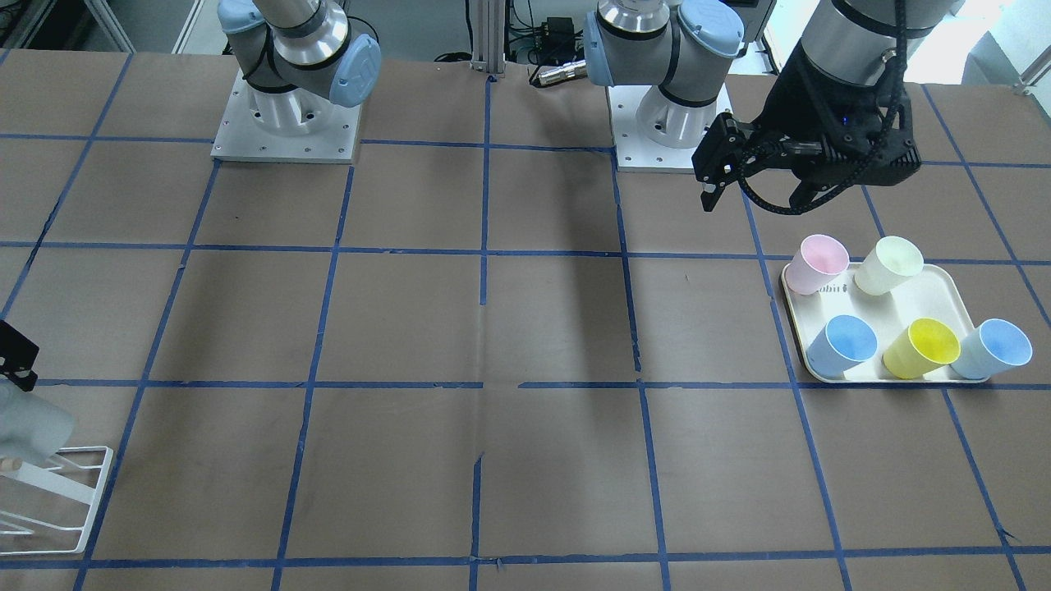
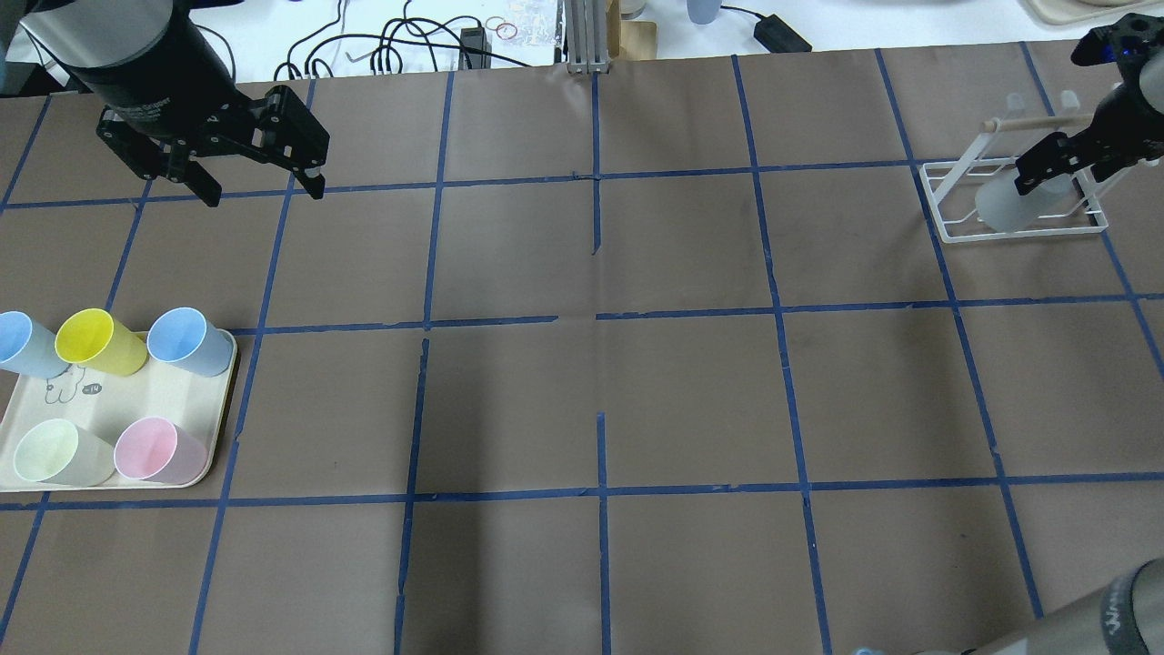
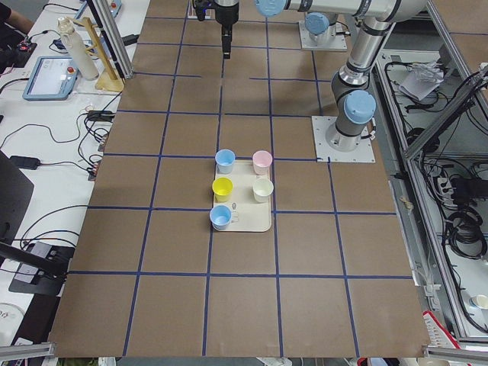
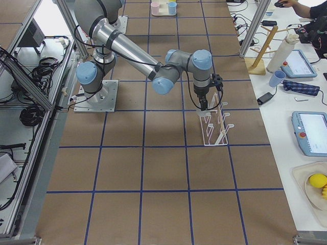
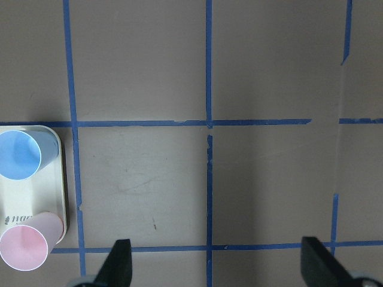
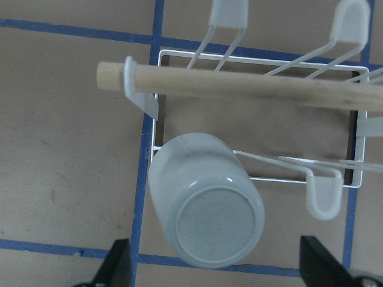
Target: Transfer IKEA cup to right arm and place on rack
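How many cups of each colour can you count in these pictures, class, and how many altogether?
Blue cups: 3
Yellow cup: 1
Pink cup: 1
Cream cup: 1
Pale grey cup, at the rack: 1
Total: 7

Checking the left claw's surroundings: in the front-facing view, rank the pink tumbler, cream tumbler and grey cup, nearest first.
1. Pink plastic tumbler, on the cream tray's corner.
2. Pale cream plastic tumbler, beside it.
3. Pale grey plastic cup, far across on the white wire rack.
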### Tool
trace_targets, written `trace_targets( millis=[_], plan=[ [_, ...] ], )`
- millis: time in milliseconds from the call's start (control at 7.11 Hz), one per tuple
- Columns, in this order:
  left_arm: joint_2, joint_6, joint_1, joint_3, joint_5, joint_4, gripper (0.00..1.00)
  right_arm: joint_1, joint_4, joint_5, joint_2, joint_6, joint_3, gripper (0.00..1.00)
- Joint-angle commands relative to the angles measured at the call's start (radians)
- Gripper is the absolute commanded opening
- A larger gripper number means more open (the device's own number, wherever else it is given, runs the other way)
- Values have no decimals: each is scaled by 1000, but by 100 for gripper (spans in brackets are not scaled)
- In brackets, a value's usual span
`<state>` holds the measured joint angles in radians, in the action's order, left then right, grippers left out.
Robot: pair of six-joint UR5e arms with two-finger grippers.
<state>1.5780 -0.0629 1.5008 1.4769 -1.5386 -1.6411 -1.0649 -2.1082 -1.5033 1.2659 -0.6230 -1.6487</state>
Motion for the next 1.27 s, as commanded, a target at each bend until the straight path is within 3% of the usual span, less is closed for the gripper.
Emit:
trace_targets(
  millis=[0, 281, 563, 985, 1126],
  plan=[
    [-1, 0, -1, 2, 0, 4, 100, -4, 174, 2, 120, 26, 0, 100],
    [0, -2, -4, -1, 0, 4, 100, -23, 413, 3, 280, 113, 0, 100],
    [0, -2, -5, 0, -2, 4, 100, -119, 535, 3, 377, 324, 1, 100],
    [0, -3, -4, 3, -3, 17, 100, -341, 574, -8, 449, 643, -2, 100],
    [0, -3, -5, 0, -2, 18, 100, -413, 583, -62, 457, 695, -2, 100]
  ],
)
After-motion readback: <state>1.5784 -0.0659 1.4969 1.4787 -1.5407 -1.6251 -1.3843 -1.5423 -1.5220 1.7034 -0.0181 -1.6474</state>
